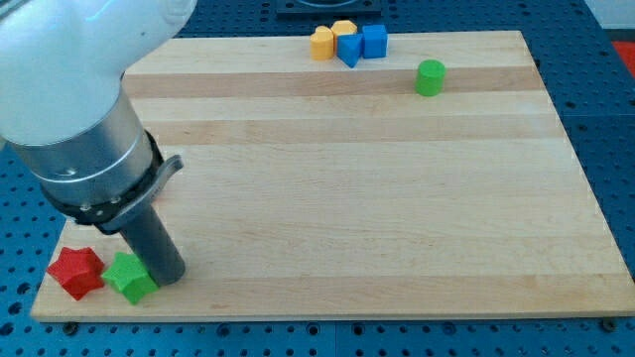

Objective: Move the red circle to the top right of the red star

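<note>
My tip touching green star; red star beside.

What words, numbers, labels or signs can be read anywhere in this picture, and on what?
None: no writing, number, brand or sign shows anywhere.
The wooden board, the white arm and its metal collar are plain.
The blocks, such as the red star and green star, carry no marks.

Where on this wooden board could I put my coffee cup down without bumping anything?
The whole middle is bare, from the green cylinder down to the bottom edge. Crowded spots: the yellow and blue blocks at the top edge, and the bottom-left corner with the red star, green star and my tip.
</note>
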Motion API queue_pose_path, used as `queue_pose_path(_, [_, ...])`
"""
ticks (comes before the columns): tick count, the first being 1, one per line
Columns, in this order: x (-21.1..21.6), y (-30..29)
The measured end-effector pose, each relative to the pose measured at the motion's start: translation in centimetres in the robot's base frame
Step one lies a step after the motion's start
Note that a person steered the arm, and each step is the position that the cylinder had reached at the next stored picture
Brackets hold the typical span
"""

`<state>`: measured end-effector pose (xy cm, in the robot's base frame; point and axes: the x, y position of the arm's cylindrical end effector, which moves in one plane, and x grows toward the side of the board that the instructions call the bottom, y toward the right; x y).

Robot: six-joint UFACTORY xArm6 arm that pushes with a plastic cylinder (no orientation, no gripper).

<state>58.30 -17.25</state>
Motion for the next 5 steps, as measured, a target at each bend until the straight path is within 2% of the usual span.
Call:
queue_pose_path(2, [0.0,-0.8])
queue_pose_path(3, [0.0,1.2])
queue_pose_path(4, [-1.8,6.2])
queue_pose_path(5, [-6.1,6.8])
